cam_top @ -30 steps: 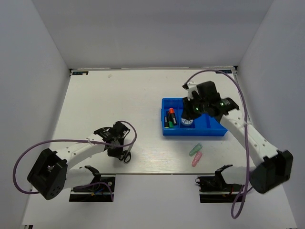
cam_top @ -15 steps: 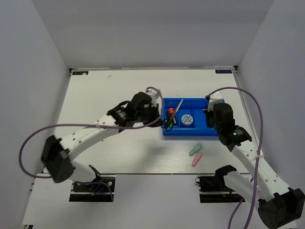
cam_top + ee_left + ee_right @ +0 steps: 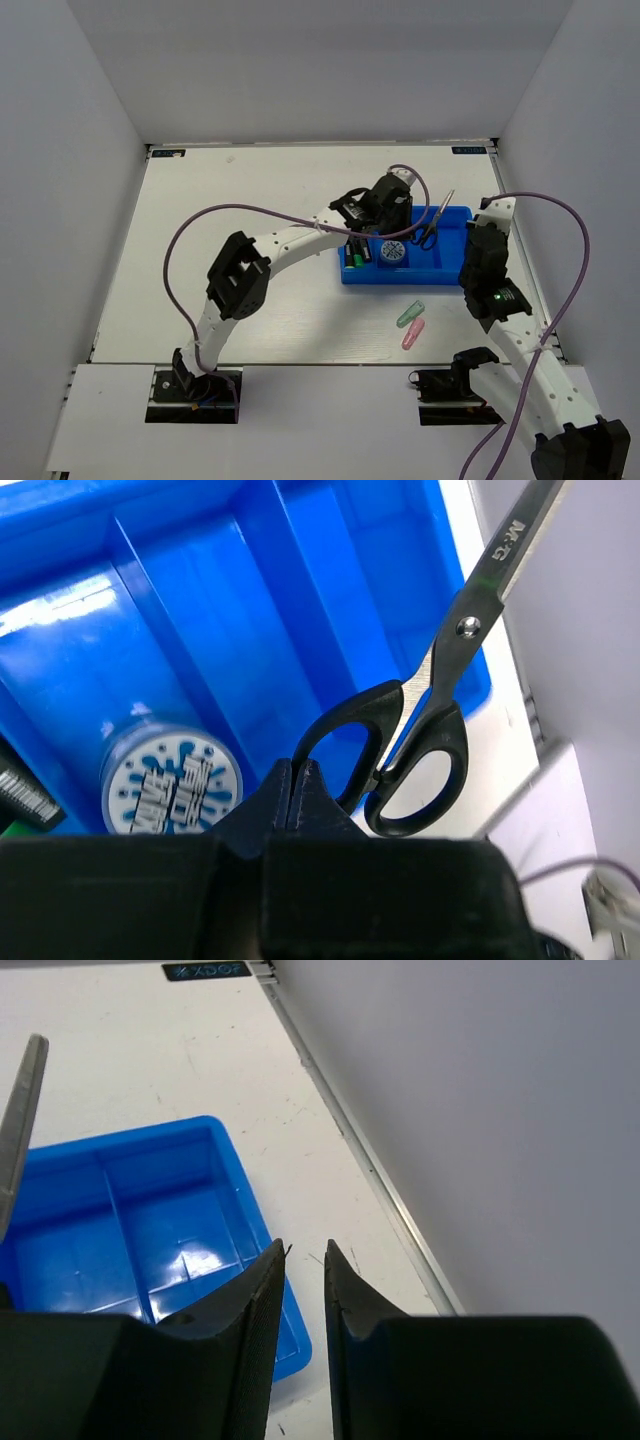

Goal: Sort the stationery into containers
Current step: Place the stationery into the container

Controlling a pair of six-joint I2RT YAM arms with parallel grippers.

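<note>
My left gripper (image 3: 412,222) is shut on one black handle loop of the scissors (image 3: 436,220). It holds them blade up over the right end of the blue divided bin (image 3: 452,272). The left wrist view shows the shut jaws (image 3: 298,780), the scissors (image 3: 420,740) and the blue-and-white disc (image 3: 170,785) in a compartment below. The disc (image 3: 392,252) lies in the middle of the bin and the markers (image 3: 356,250) in the left compartment. Pale green (image 3: 411,313) and pink (image 3: 413,335) pieces lie on the table in front of the bin. My right gripper (image 3: 492,222) is slightly open and empty (image 3: 305,1252) beside the bin's right end.
The white walls enclose the table on three sides. The right wall and the table's metal edge strip (image 3: 400,1210) run close to my right gripper. The left arm's purple cable (image 3: 250,210) arcs over the table's middle.
My left gripper has carried the scissors from the bin's left part to its right end. My right arm has drawn back to the right, off the bin.
</note>
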